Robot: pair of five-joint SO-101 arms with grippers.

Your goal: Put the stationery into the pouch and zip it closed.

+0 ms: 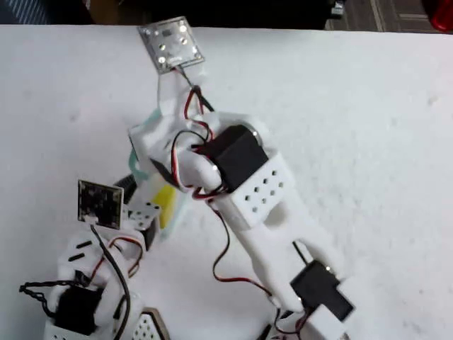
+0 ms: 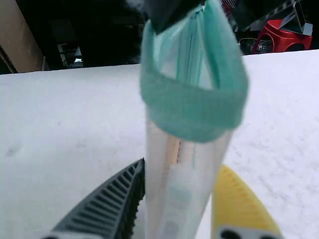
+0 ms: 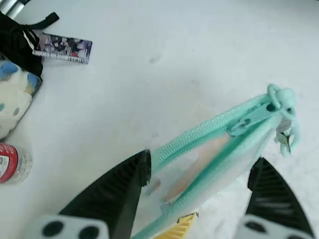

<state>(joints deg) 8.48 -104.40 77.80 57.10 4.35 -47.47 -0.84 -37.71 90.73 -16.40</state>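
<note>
The pouch is held above the bench, one end clamped in the left pincer, the far end in the right pincer.

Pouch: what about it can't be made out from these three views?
- Left wrist view: the pouch is cut off by the frame edge. Its contents are blurred behind the cloudy side, so the stationery cannot be identified.
- Right wrist view: part of the zipper passes behind the right gripper, so open or closed cannot be told.
- High view: the arms cover nearly all of the pouch.
</note>
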